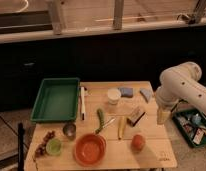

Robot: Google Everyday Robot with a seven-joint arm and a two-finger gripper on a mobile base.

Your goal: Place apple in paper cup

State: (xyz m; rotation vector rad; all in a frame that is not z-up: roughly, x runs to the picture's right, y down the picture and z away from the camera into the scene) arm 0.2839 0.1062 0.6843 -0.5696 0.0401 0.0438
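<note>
The apple [138, 142], small, round and orange-red, lies on the wooden table [156, 155] near the front right. The paper cup [114, 95], short and cream-white, stands upright toward the back middle of the table. The white arm [181, 85] reaches in from the right. My gripper [161, 117] hangs at the table's right edge, above and to the right of the apple and well to the right of the cup. It holds nothing that I can see.
A green tray [56, 99] sits at the back left. An orange bowl [90, 149], metal cup [69, 131], light-green cup [53, 146], banana [121, 127], brush [136, 116] and blue sponge [127, 91] lie around. A bin [193, 127] stands to the right.
</note>
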